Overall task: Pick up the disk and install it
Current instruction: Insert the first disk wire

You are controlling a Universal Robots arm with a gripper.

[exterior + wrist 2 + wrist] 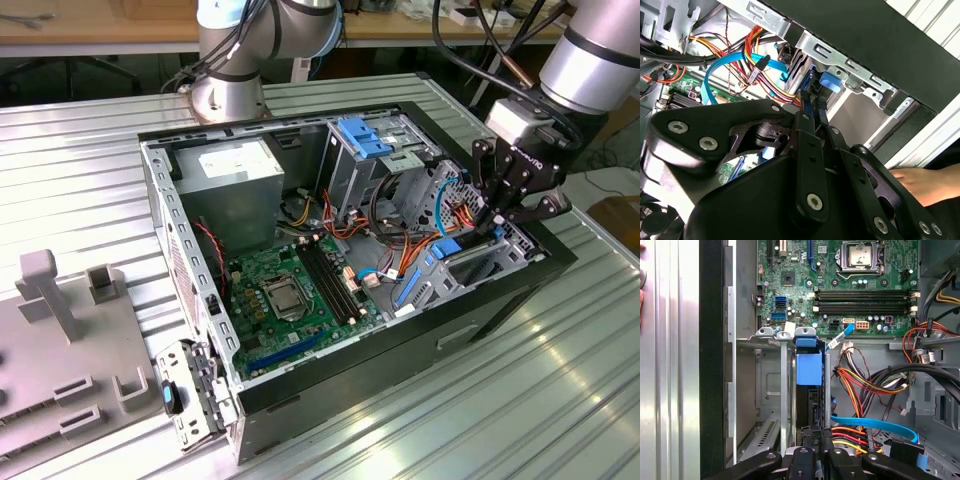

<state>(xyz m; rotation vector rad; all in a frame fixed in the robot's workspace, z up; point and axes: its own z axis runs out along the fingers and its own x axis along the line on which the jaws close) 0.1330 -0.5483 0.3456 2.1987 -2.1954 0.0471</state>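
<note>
The disk [808, 371] stands on edge in a slot of the metal drive cage [767, 332] at the case's front corner, its bright blue rail end facing the motherboard. My gripper [818, 434] is shut on the disk's dark rear edge, its fingers nearly closed together on top of it. In the second wrist view the black fingers [806, 122] meet on the thin slab, with a blue rail tab [830, 81] just beyond them. In the exterior view my gripper [497, 222] hangs over the cage at the exterior view's right, with the disk's blue rail [447, 247] under it.
The open computer case [500, 300] lies on a ribbed metal table. Bundles of orange, red and blue cables [865, 382] crowd beside the cage. The motherboard [290, 290], power supply [235, 165] and a blue-latched upper cage [365, 135] lie inside. A person's hand [920, 182] rests outside the case.
</note>
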